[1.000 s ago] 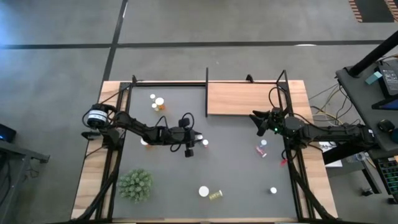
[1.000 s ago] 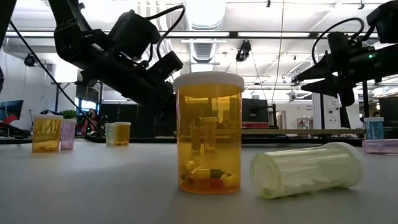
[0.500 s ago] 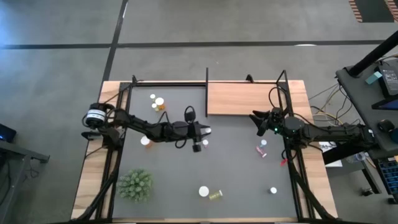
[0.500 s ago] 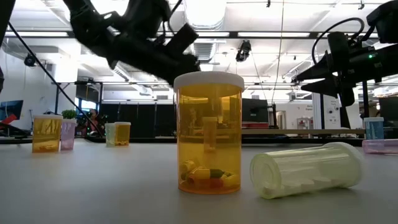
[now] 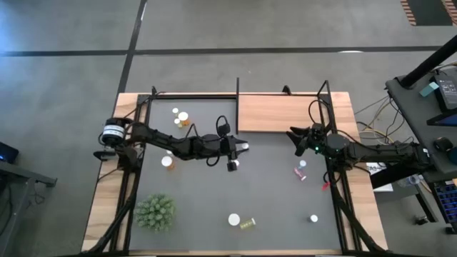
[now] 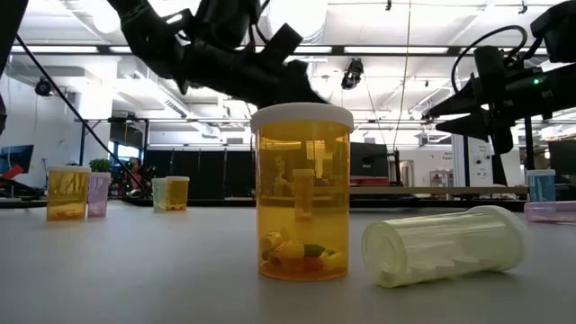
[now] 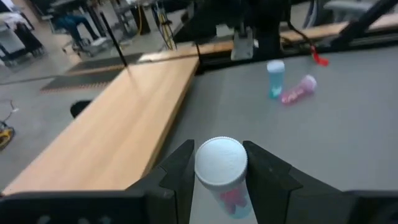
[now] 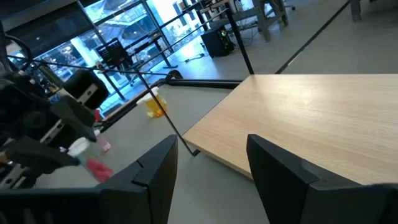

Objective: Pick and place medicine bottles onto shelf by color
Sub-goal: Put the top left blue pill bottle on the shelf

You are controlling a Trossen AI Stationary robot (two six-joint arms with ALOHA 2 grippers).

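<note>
Currently, the left end effector, clamping a white-capped pink bottle upright, is hovering nearest the shelf, lying toward one o'clock.

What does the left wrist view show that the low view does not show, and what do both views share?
Only the left wrist view shows the left hand shut on a white-capped bottle beside the shelf board, with a blue bottle and a lying pink bottle farther off. Only the low view shows an upright orange bottle and a pale green bottle on its side. Both show the dark mat and the room behind.
</note>
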